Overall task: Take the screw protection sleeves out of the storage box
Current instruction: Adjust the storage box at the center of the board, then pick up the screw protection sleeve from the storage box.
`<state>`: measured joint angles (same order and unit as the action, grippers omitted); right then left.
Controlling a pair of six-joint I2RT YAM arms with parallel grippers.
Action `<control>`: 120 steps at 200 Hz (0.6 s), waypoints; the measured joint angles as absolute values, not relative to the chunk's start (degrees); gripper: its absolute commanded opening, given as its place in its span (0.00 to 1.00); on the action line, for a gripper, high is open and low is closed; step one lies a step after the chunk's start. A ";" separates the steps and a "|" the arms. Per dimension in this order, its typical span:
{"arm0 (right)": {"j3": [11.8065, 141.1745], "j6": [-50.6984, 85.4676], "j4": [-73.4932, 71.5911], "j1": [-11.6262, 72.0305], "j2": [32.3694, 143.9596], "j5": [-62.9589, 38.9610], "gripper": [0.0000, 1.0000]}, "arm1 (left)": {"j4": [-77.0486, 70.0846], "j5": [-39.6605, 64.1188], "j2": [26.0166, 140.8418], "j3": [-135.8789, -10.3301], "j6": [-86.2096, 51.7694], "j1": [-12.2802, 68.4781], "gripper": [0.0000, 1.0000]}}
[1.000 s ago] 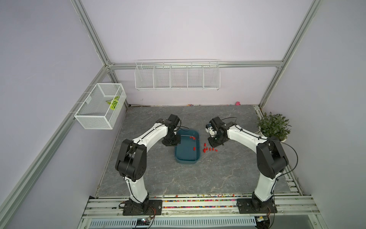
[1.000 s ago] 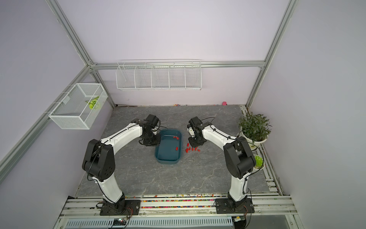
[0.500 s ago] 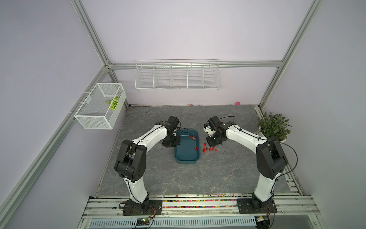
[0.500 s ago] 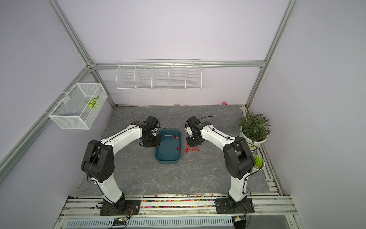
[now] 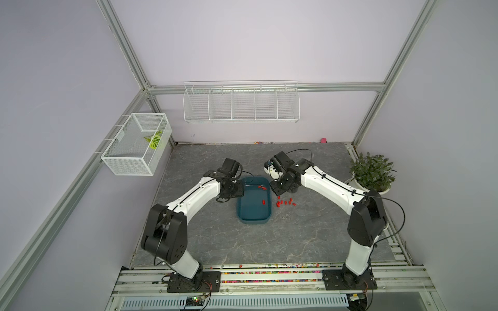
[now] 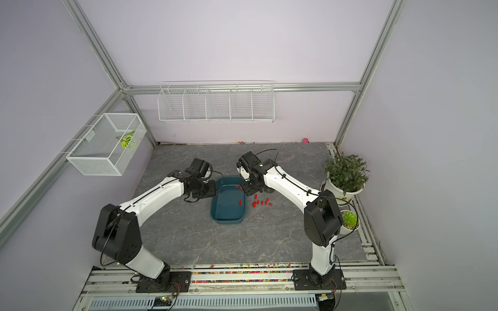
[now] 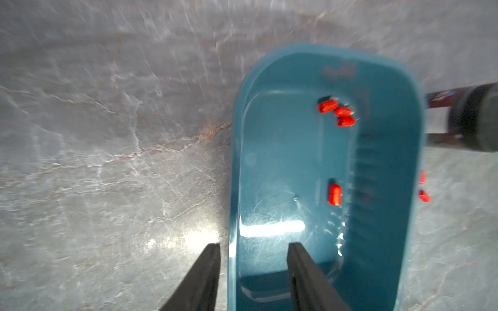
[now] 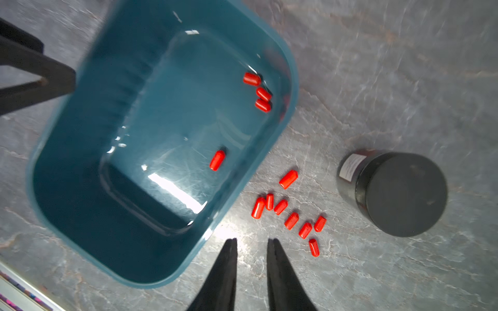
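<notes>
Left gripper [image 7: 253, 243] stands open astride one wall of the dark teal, round-cornered plastic storage box [image 7: 390, 188]. One black finger [image 7: 204, 274] is outside over the table and its mate is inside the tub. The rim runs between them, with a clear gap on the inner side. In both top views it sits at the wall on the left arm's side, toward the far end.

Right gripper [image 8: 252, 239] has its two black fingers parted by a narrow gap with nothing between them. It hangs over bare table just outside the opposite long wall. Whether its tips touch the surface cannot be told.

Four of the tiny bright red cylindrical plastic screw protection sleeves [image 8: 217, 160] lie on the box's smooth floor, all on the right arm's side. One lies alone and three more sleeves [image 8: 262, 94] are bunched toward the far corner.

Eight further sleeves [image 8: 280, 206] lie on the grey marble-patterned table [image 8: 404, 269]. They are loosely scattered just beside that wall, between the box and a small black round canister [image 8: 404, 194] with a white label, which stands upright.

In a top view a leafy green potted plant [image 5: 372, 172] stands at the table's right edge. White wire baskets [image 5: 241, 102] hang on the walls, and multicoloured beads [image 5: 269, 273] line the front rail.
</notes>
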<state>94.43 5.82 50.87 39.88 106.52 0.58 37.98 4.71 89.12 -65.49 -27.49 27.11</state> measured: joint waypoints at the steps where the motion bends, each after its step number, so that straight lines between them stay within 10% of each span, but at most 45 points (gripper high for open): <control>1: 94.56 5.87 50.96 39.97 106.56 0.67 0.26 | 37.50 4.62 88.68 -65.06 -27.66 27.11 0.47; 120: 111.09 16.16 59.27 49.21 120.46 5.45 0.32 | 1.91 -2.66 57.84 -31.44 -37.50 26.41 0.42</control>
